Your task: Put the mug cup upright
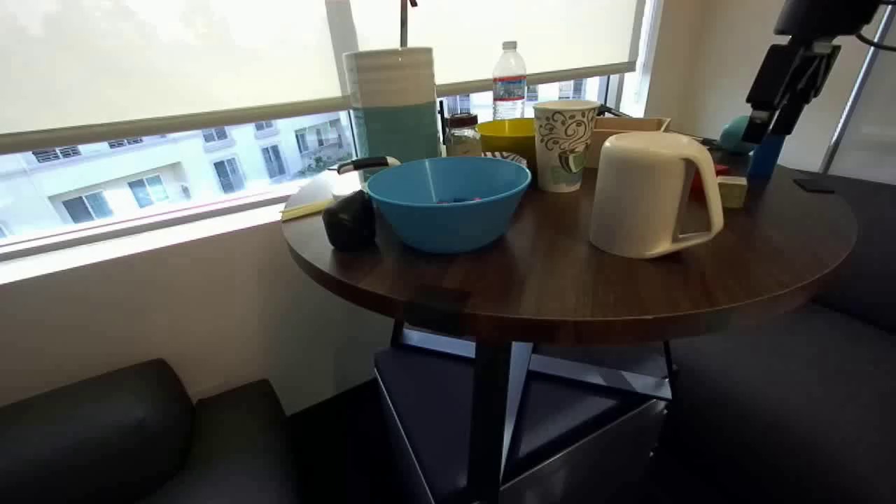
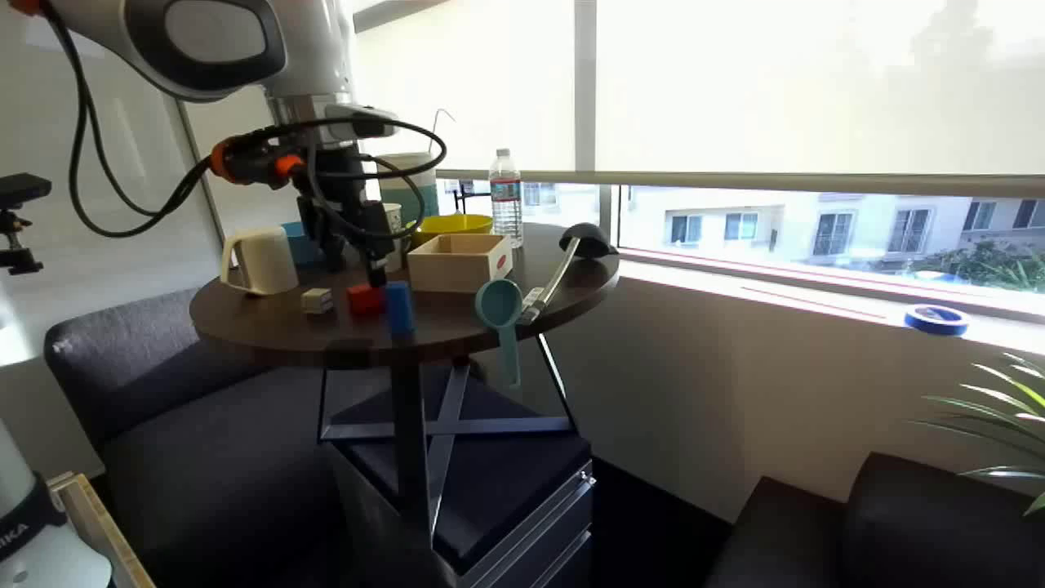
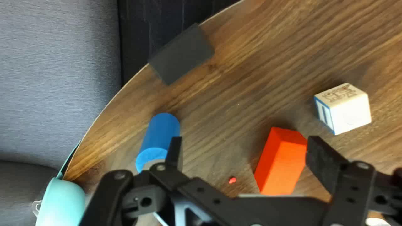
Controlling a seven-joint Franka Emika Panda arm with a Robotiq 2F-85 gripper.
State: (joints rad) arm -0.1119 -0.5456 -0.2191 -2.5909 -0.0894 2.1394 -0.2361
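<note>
Toward one edge of the round brown table (image 1: 546, 290), the mug cup (image 1: 630, 199) stands bottom up, its closed base on top and its mouth against the wood, the handle jutting out to one side (all of it the same plain cream-beige). To its left in an exterior view, and apart from it, sits the wide blue bowl (image 1: 448, 217); a tall patterned cup (image 1: 565, 150) stands upright farther back, between the two. Well clear of the mug, the gripper (image 3: 243, 146) hangs above the table with its dark fingers spread wide. From the wrist view, a red block (image 3: 281, 161) shows down between those fingers, close to one of them, while a blue cylinder (image 3: 160, 135) is partly covered by the other. A printed wooden cube (image 3: 344, 108) rests near the red block. Farther along, in an exterior view, a wooden box (image 2: 449, 269) sits before a yellow bowl (image 2: 457, 224), the water bottle (image 2: 505, 196) stands upright near them, and a teal scoop (image 2: 498, 302) shows at the table's edge.
</note>
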